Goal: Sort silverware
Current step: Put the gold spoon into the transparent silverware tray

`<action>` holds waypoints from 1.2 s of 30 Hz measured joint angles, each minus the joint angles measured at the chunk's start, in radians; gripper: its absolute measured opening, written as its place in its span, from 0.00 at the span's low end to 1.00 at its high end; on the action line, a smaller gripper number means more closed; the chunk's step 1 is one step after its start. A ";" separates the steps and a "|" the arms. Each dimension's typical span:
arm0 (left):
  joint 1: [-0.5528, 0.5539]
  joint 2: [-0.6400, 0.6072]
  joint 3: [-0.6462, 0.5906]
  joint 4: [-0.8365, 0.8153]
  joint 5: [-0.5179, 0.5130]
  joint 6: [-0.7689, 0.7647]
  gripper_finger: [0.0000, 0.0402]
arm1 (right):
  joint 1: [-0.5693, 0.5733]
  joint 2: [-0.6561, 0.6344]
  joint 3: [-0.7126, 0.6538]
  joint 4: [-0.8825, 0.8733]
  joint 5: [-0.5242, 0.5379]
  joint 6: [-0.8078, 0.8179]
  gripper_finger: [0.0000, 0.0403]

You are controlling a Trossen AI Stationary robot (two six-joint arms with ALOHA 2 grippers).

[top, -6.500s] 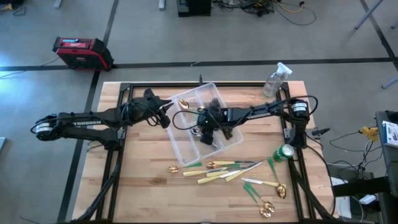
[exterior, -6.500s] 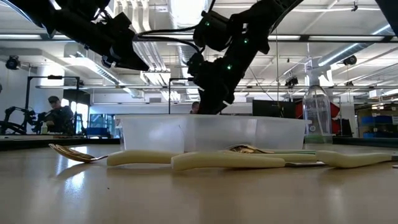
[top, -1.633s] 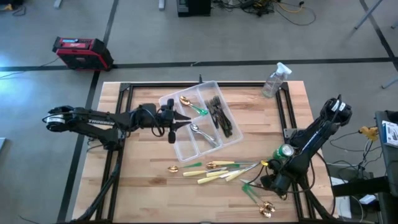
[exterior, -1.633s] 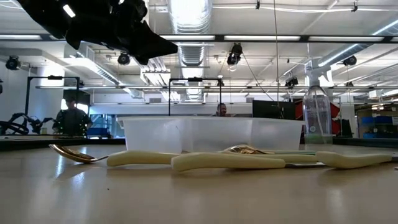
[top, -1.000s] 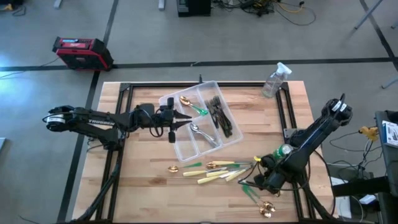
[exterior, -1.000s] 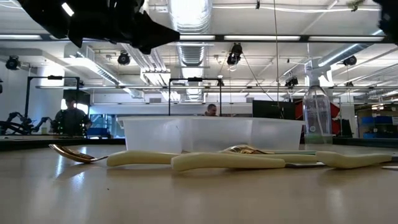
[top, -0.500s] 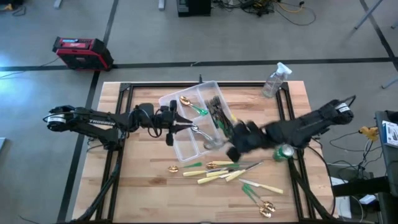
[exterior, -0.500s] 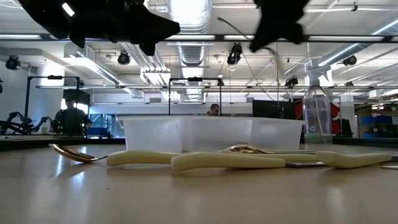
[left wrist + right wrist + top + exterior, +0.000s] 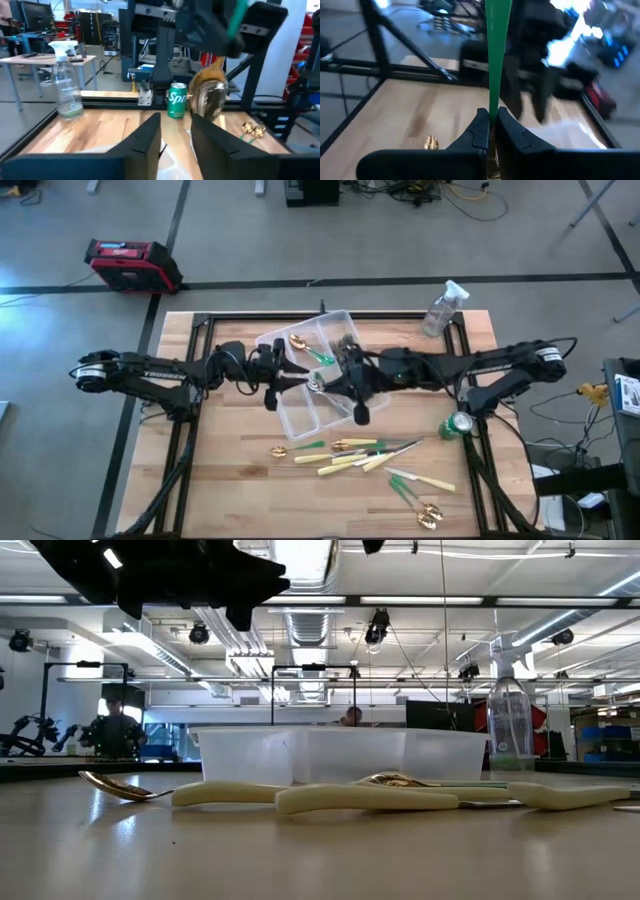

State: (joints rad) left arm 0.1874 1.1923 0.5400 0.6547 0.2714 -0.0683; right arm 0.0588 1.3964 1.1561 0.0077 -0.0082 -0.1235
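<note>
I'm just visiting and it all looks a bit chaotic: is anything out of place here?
The clear tray sits askew, turned against the table's edges. A green can and a spray bottle share the table with the cutlery. Loose pieces lie scattered below the tray, unsorted.

Right gripper (image 9: 490, 126) now over the clear tray (image 9: 291, 411), away from table's edge, green-handled spoon (image 9: 496, 55) pinched

A bright green plastic handle (image 9: 497, 55) tops a shiny gold spoon bowl (image 9: 209, 95). Beside the clear plastic divided tray (image 9: 300, 412) lie cream-yellow-handled knives (image 9: 340, 465); a green soda can (image 9: 457, 425) stands farther off.
</note>
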 joint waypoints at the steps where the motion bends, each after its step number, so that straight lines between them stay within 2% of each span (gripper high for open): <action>1: 0.001 0.000 0.000 0.001 0.009 -0.004 0.29 | 0.000 0.003 0.000 0.023 -0.004 -0.025 0.00; 4: 0.003 0.000 0.000 0.002 0.038 -0.030 0.38 | -0.001 0.006 0.000 0.058 -0.034 -0.135 0.00; 8: 0.003 0.000 0.000 0.005 0.103 -0.070 0.48 | 0.002 0.014 0.000 0.106 -0.138 -0.307 0.00; 13: 0.007 0.000 0.000 0.036 0.195 -0.158 0.52 | 0.001 0.036 0.000 0.165 -0.241 -0.456 0.00; 20: 0.007 0.000 0.000 0.053 0.318 -0.238 0.48 | -0.007 0.155 0.054 0.231 -0.272 -0.598 0.00; 26: 0.007 0.000 0.000 0.035 0.345 -0.280 0.44 | -0.007 0.238 0.135 0.226 -0.270 -0.663 0.00; 31: 0.008 0.000 0.000 0.034 0.345 -0.290 0.38 | -0.007 0.244 0.166 0.188 -0.255 -0.673 0.00; 36: 0.009 -0.001 0.000 0.041 0.345 -0.218 0.25 | -0.007 0.237 0.166 0.175 -0.246 -0.632 0.00</action>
State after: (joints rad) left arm 0.1967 1.1912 0.5400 0.6956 0.6159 -0.2860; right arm 0.0517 1.6338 1.3216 0.1823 -0.2544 -0.7556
